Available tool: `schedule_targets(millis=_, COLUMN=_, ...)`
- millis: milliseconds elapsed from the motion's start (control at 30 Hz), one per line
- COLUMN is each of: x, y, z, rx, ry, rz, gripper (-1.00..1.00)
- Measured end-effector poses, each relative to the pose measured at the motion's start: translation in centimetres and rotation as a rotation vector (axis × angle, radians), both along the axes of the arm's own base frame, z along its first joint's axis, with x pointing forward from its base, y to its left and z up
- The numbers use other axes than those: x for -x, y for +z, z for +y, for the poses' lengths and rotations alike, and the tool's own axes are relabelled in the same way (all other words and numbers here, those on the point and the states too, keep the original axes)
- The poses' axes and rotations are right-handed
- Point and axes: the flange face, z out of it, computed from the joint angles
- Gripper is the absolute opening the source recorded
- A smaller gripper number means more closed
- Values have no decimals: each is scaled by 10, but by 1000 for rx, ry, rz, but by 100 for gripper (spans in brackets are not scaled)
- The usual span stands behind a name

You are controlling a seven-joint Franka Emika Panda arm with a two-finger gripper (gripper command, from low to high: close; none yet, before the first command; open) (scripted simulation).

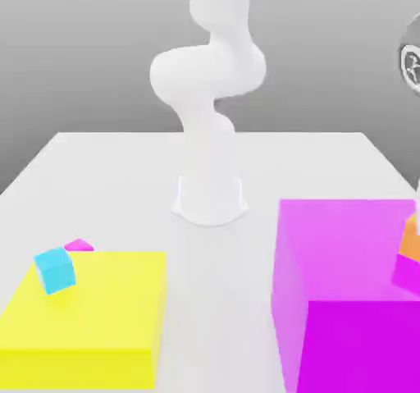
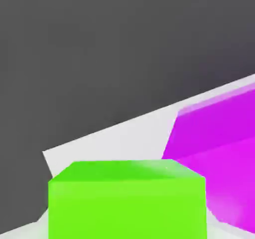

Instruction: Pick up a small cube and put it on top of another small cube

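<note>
The small cube is bright green. It sits right up against the hand camera with the white table well beyond it, and my gripper is shut on it. The other small cube, pink-magenta, rests on the table at the exterior view's left, just behind the yellow block and next to a cyan cube. A grey rounded part of the arm shows high at the exterior view's right edge.
A huge translucent magenta box stands at the exterior view's right, with an orange cube showing at its far side. This magenta box also lies beyond the green cube in the hand view. The arm's white base stands mid-table.
</note>
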Motion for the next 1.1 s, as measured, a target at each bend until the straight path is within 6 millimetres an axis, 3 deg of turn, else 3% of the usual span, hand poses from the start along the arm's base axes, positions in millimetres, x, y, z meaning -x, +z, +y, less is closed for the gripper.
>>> schedule_targets(millis=167, x=-1, y=-3, z=-131, rx=81, ry=-87, rz=-34, gripper=-100)
schedule_targets(millis=267, x=17, y=-7, z=-241, rx=136, ry=-180, rz=-41, gripper=-100)
schedule_targets(millis=333, x=45, y=-13, z=-320, rx=185, ry=-224, rz=-39, gripper=-100)
schedule_targets(millis=400, x=95, y=-26, z=-398, rx=245, ry=-232, rz=-31, gripper=-100)
schedule_targets(millis=433, x=125, y=-34, z=-428, rx=272, ry=-215, rz=-24, gripper=-100)
schedule_targets(millis=467, x=150, y=-42, z=-444, rx=290, ry=-179, rz=-18, gripper=-100)
schedule_targets(millis=633, x=243, y=-75, z=-476, rx=295, ry=-71, rz=1, gripper=-100)
schedule_targets(millis=800, x=324, y=-105, z=-482, rx=251, ry=-6, rz=-6, gripper=-100)
schedule_targets(millis=867, x=332, y=-114, z=-483, rx=228, ry=-3, rz=-15, gripper=-100)
schedule_targets(millis=1100, x=330, y=-150, z=-481, rx=191, ry=0, rz=-31, gripper=-100)
